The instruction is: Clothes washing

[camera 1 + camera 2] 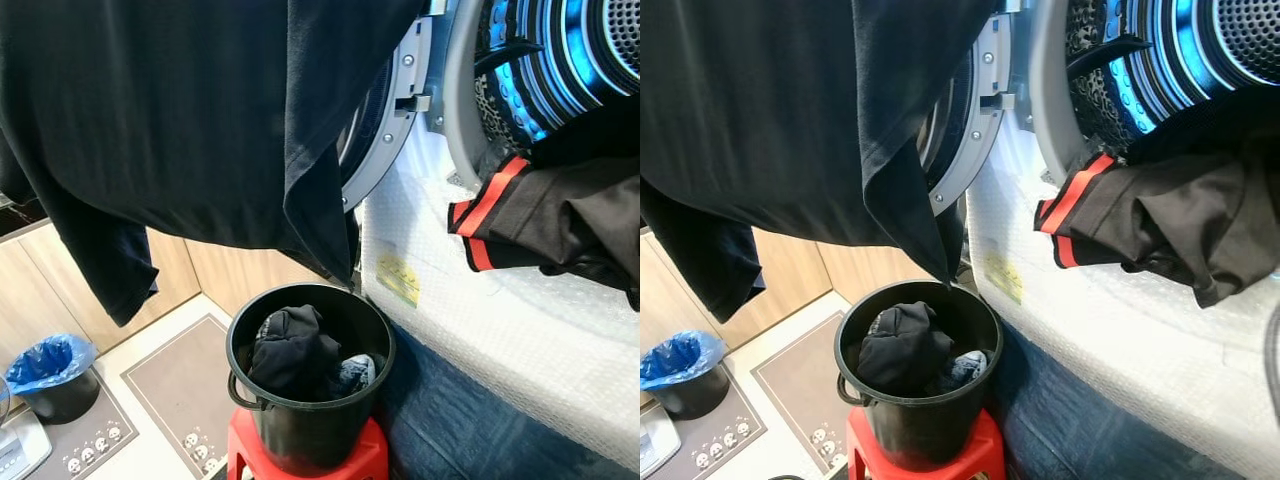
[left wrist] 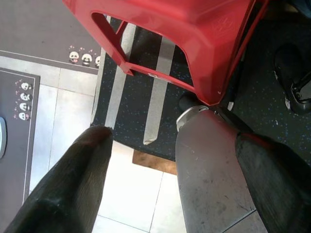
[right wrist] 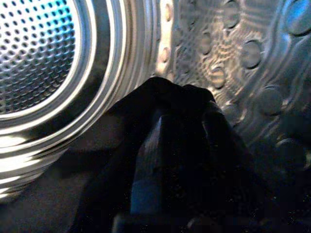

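- Right tool (image 3: 160, 145) inside the drum (image 3: 43, 58), pinching a dark shirt (image 3: 184, 111) (soft, light, limp; grip bunched folds).
- Left tool (image 2: 170, 184) spread wide over the floor (image 2: 63, 111), idle.

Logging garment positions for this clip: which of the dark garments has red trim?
The black garment draped over the washer's door opening, with red bands at its cuff; the hanging dark shirt and bucket clothes show none.
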